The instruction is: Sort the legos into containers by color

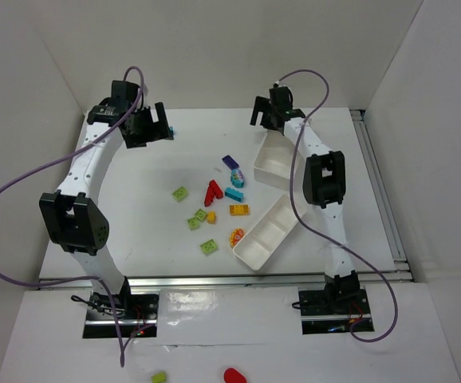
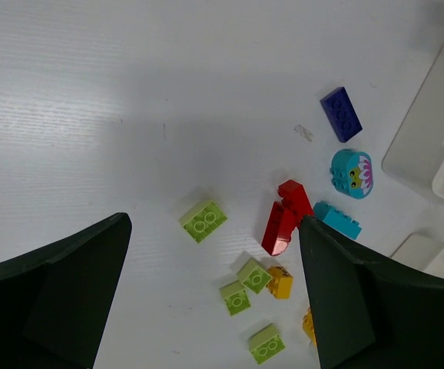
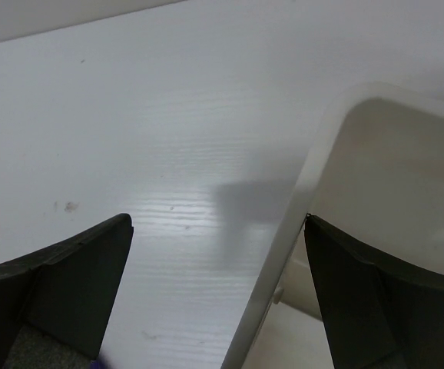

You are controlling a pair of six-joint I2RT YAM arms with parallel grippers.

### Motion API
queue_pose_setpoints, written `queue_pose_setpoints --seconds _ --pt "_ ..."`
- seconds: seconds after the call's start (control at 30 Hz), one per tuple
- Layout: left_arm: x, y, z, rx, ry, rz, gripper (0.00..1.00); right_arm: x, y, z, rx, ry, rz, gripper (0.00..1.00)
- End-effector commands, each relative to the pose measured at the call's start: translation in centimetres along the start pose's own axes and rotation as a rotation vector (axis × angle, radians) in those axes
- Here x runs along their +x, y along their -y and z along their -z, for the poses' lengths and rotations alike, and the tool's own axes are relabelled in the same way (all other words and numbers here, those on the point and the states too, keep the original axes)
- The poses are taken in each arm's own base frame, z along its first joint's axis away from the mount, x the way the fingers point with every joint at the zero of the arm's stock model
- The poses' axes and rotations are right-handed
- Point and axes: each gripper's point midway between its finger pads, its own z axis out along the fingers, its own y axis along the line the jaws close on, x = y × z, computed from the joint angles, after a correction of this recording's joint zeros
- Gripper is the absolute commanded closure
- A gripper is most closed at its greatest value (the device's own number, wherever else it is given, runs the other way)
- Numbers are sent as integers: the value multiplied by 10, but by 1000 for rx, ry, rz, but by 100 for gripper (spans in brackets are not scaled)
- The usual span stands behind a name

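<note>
Sorting is judged not begun: both containers are seen empty, one beneath the released right claw. The legos lie loose on the surface, below the released left claw.

Glossy plastic legos lie on a smooth, faintly grained white table beside matt white plastic containers.

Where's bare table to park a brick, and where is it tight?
Bare: the wide patch between the left arm and the lime green bricks; the far strip between left pincer and right pincer. Crowded: the brick cluster beside the near tray.
</note>
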Motion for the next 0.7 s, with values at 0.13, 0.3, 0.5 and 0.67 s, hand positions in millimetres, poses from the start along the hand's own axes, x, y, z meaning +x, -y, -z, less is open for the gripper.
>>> queue_pose_setpoints --seconds 0.13,0.3,0.5,0.67 --pt "-9 -1 8 -21 33 -18 0 16 -150 52 -463 -12 220 0" --pt "-6 0 2 -15 21 4 0 44 -174 68 -481 -72 295 0" --pt "-5 -7 8 -49 42 26 0 67 -167 100 -507 -195 381 1" --pt "-4 -10 -1 -60 40 37 0 47 -167 132 -457 -126 411 0"
